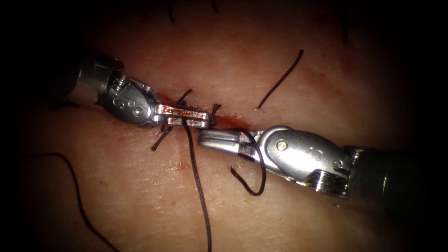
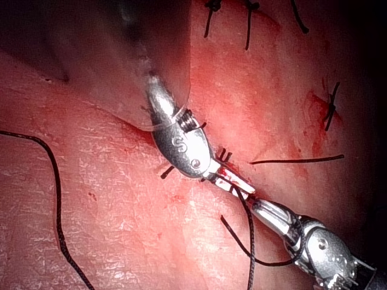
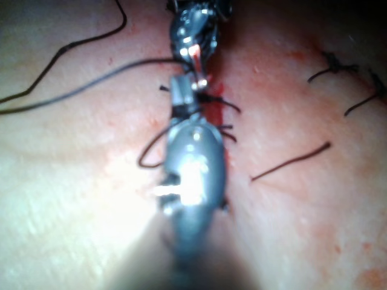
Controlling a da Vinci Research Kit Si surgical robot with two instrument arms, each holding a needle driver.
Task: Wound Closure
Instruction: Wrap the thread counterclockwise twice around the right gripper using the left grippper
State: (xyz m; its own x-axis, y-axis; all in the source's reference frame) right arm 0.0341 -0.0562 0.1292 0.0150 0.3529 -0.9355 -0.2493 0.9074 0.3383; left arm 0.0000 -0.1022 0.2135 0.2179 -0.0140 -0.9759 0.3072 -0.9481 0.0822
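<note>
The left tool [image 1: 205, 119] lies along the cut [image 1: 235, 123] from the left, its jaws shut on the dark thread [image 1: 198, 186], which hangs down from them across the tissue [image 1: 140, 196]. The right tool [image 1: 201, 138] comes in from the right, its tip just below the left jaws; its jaws are shut with nothing visible between them. A loop of thread [image 1: 262, 175] wraps over the base of its jaws and curls to where it comes out of the skin. In the left wrist view the left tool [image 2: 242, 187] and right tool [image 2: 259, 208] meet tip to tip. The right wrist view shows the right tool [image 3: 181, 90].
A tied stitch [image 1: 214, 111] with short tails sits at the left tool's tip, another [image 1: 161, 137] under its jaws. A short thread tail comes out of the skin right of the cut. More thread [image 1: 74, 186] curves over the left tissue. Red fluid [image 1: 228, 122] marks the cut.
</note>
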